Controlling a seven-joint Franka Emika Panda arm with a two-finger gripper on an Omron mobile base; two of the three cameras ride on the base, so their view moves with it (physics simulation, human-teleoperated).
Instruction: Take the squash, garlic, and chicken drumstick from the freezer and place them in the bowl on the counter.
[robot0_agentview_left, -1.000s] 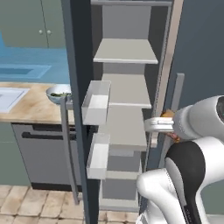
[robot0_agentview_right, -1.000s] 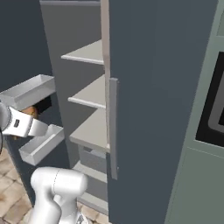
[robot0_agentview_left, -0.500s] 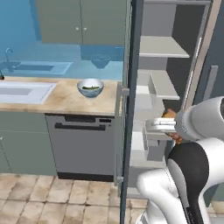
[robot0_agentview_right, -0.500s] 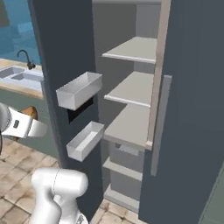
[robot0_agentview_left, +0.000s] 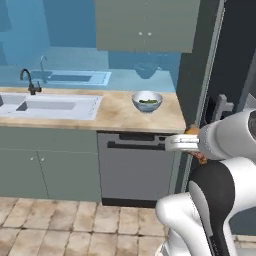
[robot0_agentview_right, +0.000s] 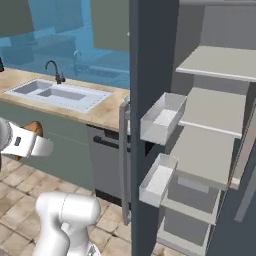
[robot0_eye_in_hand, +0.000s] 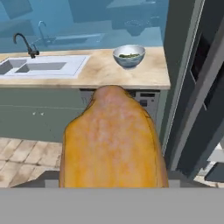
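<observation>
The orange-brown chicken drumstick (robot0_eye_in_hand: 113, 140) sits clamped in the arm's two-finger gripper (robot0_agentview_left: 192, 136), looming large at the near edge of the hand view and showing as a small orange patch (robot0_agentview_right: 34, 129) beside the white wrist in the right base view. The gripper hangs in the air in front of the dark grey dishwasher front (robot0_agentview_left: 137, 167), below the edge of the light beige marbled counter (robot0_agentview_left: 115, 112) and well short of it. On that counter, near its right end, stands the round bowl (robot0_agentview_left: 147, 101), white inside and pale blue outside, with something dark green (robot0_eye_in_hand: 128, 55) lying in it. To the right stands the tall dark slate-grey freezer (robot0_agentview_right: 150, 75) with its door open, pale grey shelves (robot0_agentview_right: 212, 107) and white boxy door bins (robot0_agentview_right: 162, 117). A white sink (robot0_agentview_left: 47, 106) with a dark tap (robot0_agentview_left: 30, 82) lies at the counter's left.
</observation>
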